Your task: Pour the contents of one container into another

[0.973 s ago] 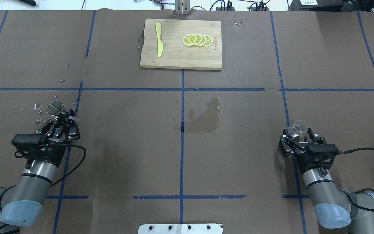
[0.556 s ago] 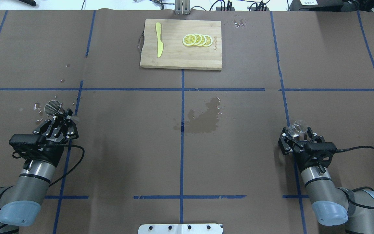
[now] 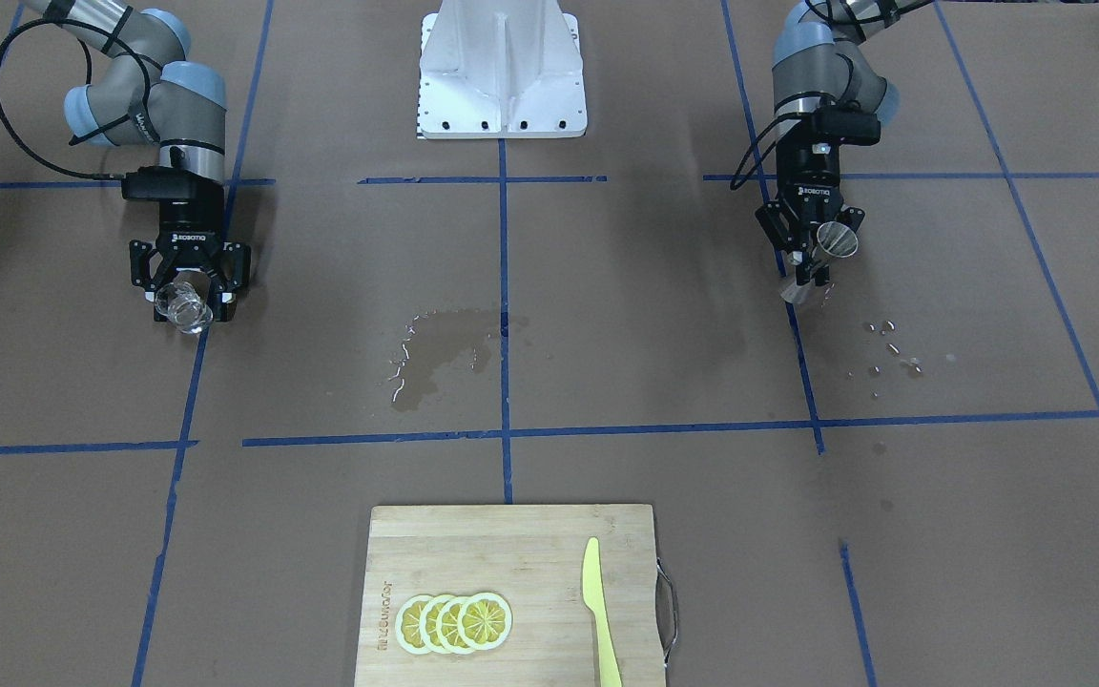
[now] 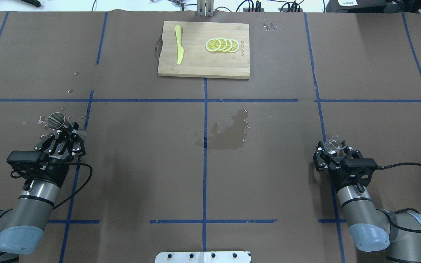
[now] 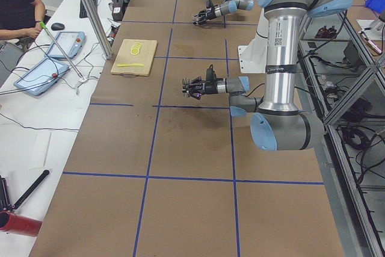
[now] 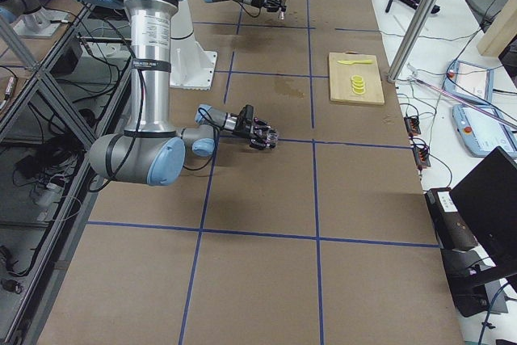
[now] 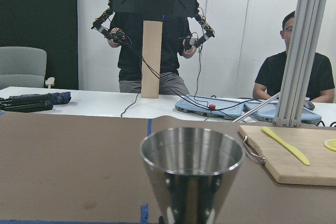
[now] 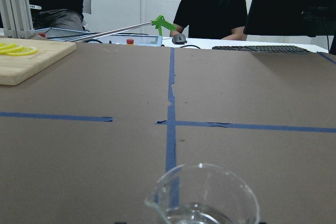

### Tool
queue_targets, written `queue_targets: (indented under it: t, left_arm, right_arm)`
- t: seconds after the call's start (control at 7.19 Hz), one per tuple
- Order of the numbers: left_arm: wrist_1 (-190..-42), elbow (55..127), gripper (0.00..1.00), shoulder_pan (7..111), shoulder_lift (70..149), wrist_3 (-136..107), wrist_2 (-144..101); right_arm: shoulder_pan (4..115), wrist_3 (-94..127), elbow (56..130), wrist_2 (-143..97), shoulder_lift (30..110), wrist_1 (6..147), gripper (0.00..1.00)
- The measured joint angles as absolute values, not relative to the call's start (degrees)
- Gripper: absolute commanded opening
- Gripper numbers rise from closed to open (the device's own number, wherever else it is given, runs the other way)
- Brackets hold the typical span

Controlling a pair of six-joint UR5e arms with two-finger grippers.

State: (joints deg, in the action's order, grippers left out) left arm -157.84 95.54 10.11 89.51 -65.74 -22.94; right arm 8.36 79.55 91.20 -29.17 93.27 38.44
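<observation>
We saw that the glass cup (image 4: 334, 144), pinched in the right gripper (image 4: 333, 149) over the right side of the table (image 4: 141, 164), had barely edged leftward in a second, while the steel jigger (image 4: 56, 120), clamped tilted by the left gripper (image 4: 68, 128), had hardly moved either.

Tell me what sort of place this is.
Most likely a robotics lab set up for teleoperated recording. The left arm and right arm reach over a paper-covered table gridded with blue tape. An operator across it holds a two-handed control rig, and tablets lie on the side bench.
</observation>
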Motion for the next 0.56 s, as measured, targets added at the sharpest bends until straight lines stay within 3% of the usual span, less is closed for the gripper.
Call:
queue_targets:
  t: [0.14,0.28,0.56]
  left_arm:
    - [-157.8,95.6,0.0,10.1,89.5,-65.7,-22.9]
    - [-157.9,95.7,0.0,10.1,89.5,-65.7,-22.9]
    - [-157.9,96.0,0.0,10.0,89.6,-65.7,-22.9]
  right_arm:
    - [8.5,79.2,91.2,-29.5,93.3,38.0,0.18]
    - [8.7,78.1,91.2,-30.0,93.2,36.7,0.09]
    - [10.1,73.1,91.5,-31.9,93.1,32.5,0.0]
